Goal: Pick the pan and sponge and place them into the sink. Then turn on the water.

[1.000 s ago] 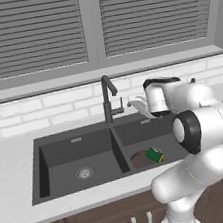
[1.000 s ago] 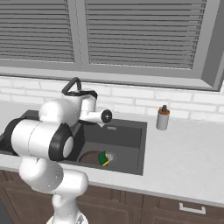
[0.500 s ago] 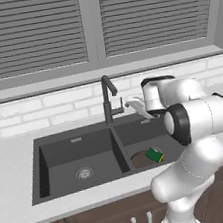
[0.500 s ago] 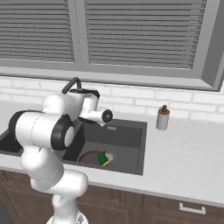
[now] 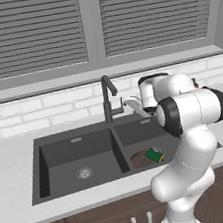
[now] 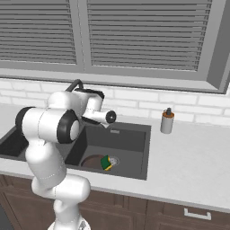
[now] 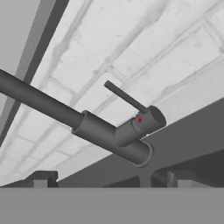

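In the right basin of the sink (image 5: 45, 159) lay the pan (image 5: 139, 158) with the sponge (image 5: 154, 154) on it, both already placed; the tool (image 5: 131, 102) hung spread beside the faucet (image 5: 108, 100), likely lined up for its lever (image 7: 125, 96).

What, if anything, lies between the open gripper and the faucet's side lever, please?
Nothing: in the hand view the stretch from the gripper to the faucet lever is bare, with only white tile wall behind.
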Controlling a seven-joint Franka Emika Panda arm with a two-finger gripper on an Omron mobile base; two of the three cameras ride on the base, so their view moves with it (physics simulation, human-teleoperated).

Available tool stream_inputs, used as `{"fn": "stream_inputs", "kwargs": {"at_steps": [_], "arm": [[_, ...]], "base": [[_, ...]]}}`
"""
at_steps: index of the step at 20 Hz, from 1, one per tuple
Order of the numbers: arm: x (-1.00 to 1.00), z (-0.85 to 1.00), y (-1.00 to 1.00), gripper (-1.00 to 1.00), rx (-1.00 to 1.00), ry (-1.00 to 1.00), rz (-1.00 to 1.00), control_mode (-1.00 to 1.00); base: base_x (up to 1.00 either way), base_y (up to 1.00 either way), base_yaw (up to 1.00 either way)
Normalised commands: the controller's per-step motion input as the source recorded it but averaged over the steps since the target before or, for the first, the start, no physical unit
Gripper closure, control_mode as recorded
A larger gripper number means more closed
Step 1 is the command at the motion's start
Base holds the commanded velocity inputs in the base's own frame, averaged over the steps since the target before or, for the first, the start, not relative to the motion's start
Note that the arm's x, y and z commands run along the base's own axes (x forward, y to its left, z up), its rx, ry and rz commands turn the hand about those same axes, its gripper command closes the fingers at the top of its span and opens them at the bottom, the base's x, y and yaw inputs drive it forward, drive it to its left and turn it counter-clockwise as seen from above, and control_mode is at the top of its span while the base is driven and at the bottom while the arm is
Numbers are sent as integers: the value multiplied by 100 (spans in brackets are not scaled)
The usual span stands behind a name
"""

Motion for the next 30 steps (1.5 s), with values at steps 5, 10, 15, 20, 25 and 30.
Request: {"fn": "stream_inputs", "kwargs": {"at_steps": [5,10,15,20,25,30], "arm": [[17,-23,3,-100,0,0,0,-100],[23,-11,1,-100,0,0,0,-100],[20,-16,8,-100,0,0,0,-100],[22,-12,2,-100,0,0,0,-100],[27,-4,0,-100,0,0,0,-100],[22,-13,4,-100,0,0,0,-100]], "base": [[0,0,0],[0,0,0],[0,0,0],[0,0,0],[0,0,0],[0,0,0]]}}
